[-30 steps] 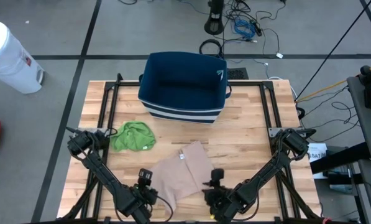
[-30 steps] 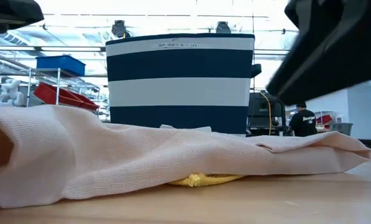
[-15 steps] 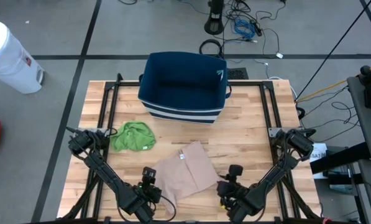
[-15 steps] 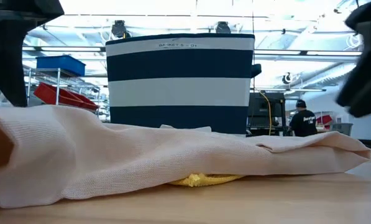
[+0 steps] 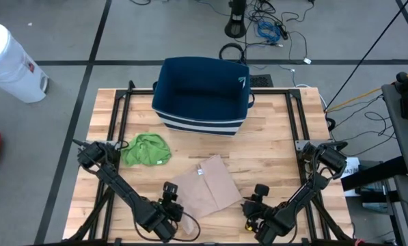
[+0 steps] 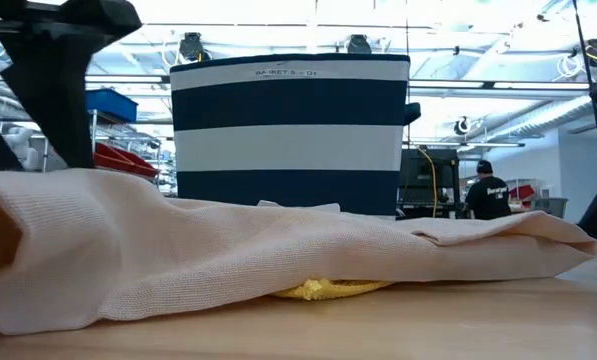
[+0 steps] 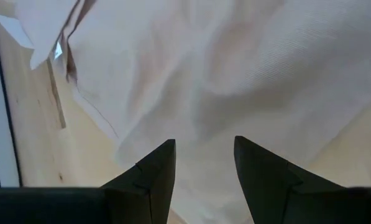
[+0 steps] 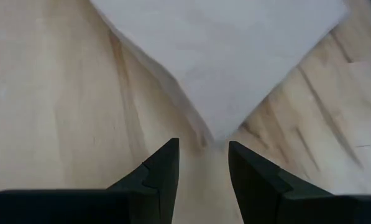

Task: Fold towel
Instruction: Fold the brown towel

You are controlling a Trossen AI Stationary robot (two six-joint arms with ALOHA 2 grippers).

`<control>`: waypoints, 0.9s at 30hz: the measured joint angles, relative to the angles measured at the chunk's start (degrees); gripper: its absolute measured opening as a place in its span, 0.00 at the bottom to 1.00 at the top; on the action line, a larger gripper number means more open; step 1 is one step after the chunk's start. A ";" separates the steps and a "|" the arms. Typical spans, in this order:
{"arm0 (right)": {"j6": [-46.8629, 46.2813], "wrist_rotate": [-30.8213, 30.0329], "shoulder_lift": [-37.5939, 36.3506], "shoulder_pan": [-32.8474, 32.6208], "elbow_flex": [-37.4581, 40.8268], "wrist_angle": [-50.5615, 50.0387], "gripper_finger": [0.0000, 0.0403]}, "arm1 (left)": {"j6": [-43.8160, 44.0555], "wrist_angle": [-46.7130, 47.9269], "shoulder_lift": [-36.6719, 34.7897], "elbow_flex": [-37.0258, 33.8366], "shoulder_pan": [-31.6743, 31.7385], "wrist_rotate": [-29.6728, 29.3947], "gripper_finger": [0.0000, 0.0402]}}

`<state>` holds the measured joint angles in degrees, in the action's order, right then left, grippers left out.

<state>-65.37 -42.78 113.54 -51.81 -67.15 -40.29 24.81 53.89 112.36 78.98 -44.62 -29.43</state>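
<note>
your fold looks barely begun, as far as these views tell: the beige towel (image 5: 202,189) lies as a rumpled, roughly four-sided sheet near the middle of the table's front edge, turned so its corners point at the edges, with a small white tag showing on its back portion and a straight crease running from it toward the front edge. from table height it bulges in soft ridges, and something yellow (image 6: 323,289) peeks out from under it, so you cannot call it flat yet. working left to right: the green cloth (image 5: 146,149) sits crumpled near the left edge, apart from the towel, with the striped navy bin (image 5: 201,94) at the back edge behind both. the left gripper (image 5: 170,210) is at the towel's front left side, its fingers (image 7: 153,176) parted with a clear gap, poised over the fabric and holding nothing. the right gripper (image 5: 253,210) is just off the towel's front right corner, fingers (image 8: 161,168) a narrow gap apart and lined up on that corner's tip, also empty. so you have both grasps, the lift and the fold itself left to do. against the earlier frames, the left gripper has crept rightward in toward the towel, while the right gripper has pulled rightward off the cloth to its corner; the towel, green cloth and bin have not shifted.
</note>
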 joint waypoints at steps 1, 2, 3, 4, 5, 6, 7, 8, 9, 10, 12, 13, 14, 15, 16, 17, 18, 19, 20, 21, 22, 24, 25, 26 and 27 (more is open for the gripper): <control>-0.05 -0.59 0.02 0.00 0.18 -0.03 0.31 | -0.10 -0.01 -0.01 0.00 0.16 -0.01 0.42; -0.08 -1.12 0.01 0.00 0.30 -0.15 0.31 | -0.10 -0.01 -0.01 0.00 0.28 0.00 0.42; -0.05 -1.64 0.02 0.00 0.37 -0.10 0.31 | -0.25 -0.03 0.01 0.00 0.39 0.00 0.42; -0.03 -2.02 0.00 0.03 0.37 -0.11 0.31 | -0.37 -0.03 0.00 0.00 0.39 0.01 0.42; 0.01 -2.27 0.02 0.11 0.39 -0.10 0.31 | -0.74 -0.15 0.01 0.00 0.41 0.00 0.42; 0.18 -2.36 0.00 0.30 0.39 -0.10 0.31 | -1.23 -0.43 -0.01 0.00 0.40 0.00 0.42; 0.39 -2.34 0.00 0.49 0.39 -0.10 0.31 | -1.47 -0.79 0.00 0.00 0.41 0.01 0.42; 0.56 -2.36 0.01 0.74 0.40 -0.08 0.31 | -1.86 -1.14 0.01 0.00 0.47 0.02 0.42; 1.00 -2.30 0.02 0.96 0.41 -0.06 0.31 | -2.37 -1.49 0.00 0.00 0.58 0.02 0.42; 1.43 -2.30 0.01 1.27 0.41 0.00 0.31 | -2.57 -1.75 0.01 0.00 0.71 0.02 0.42; 2.02 -2.30 0.02 1.67 0.41 -0.03 0.31 | -2.68 -1.95 0.01 0.00 0.83 0.02 0.42; 2.52 -2.30 0.02 2.01 0.41 -0.01 0.31 | -2.70 -2.25 -0.01 0.00 0.96 0.02 0.42; 2.88 -2.25 0.02 2.31 0.41 0.01 0.30 | -2.86 -2.40 0.01 0.00 1.06 0.00 0.42; 3.18 -2.06 0.02 2.55 0.41 0.05 0.29 | -2.88 -2.40 0.01 0.00 1.15 0.02 0.42; 3.51 -1.69 0.02 2.81 0.41 0.15 0.28 | -2.87 -2.39 0.01 0.00 1.16 0.02 0.42; 3.98 -1.03 0.02 3.11 0.41 0.32 0.27 | -2.87 -2.40 0.01 0.00 1.14 0.02 0.42; 4.52 -0.23 0.02 3.43 0.41 0.56 0.25 | -2.87 -2.41 0.01 0.00 1.11 0.02 0.42; 4.98 0.49 0.02 3.64 0.41 0.76 0.23 | -2.87 -2.41 0.01 0.00 1.11 0.02 0.42; 5.53 1.05 0.02 3.88 0.44 1.06 0.21 | -2.87 -2.39 0.01 0.00 1.11 0.02 0.42; 6.19 1.47 0.02 4.08 0.48 1.43 0.19 | -2.87 -2.39 0.01 0.00 1.09 0.04 0.42; 6.85 2.09 0.02 4.25 0.48 1.80 0.18 | -2.87 -2.39 0.01 0.00 1.09 0.04 0.42; 7.98 2.73 0.02 4.57 0.74 3.13 0.15 | -2.87 -2.39 0.01 0.00 1.11 0.04 0.42; 8.43 2.77 0.02 4.62 1.07 3.96 0.14 | -2.89 -2.41 0.01 0.00 1.11 0.04 0.42; 8.87 2.91 0.02 4.69 1.47 4.65 0.12 | -2.89 -2.39 0.01 0.00 1.11 0.04 0.42; 9.13 3.15 0.02 4.74 1.89 5.34 0.11 | -2.89 -2.40 0.01 0.00 1.11 0.04 0.42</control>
<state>-56.24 -39.64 113.56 -47.07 -65.26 -34.94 21.91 51.50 112.38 78.98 -43.51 -29.39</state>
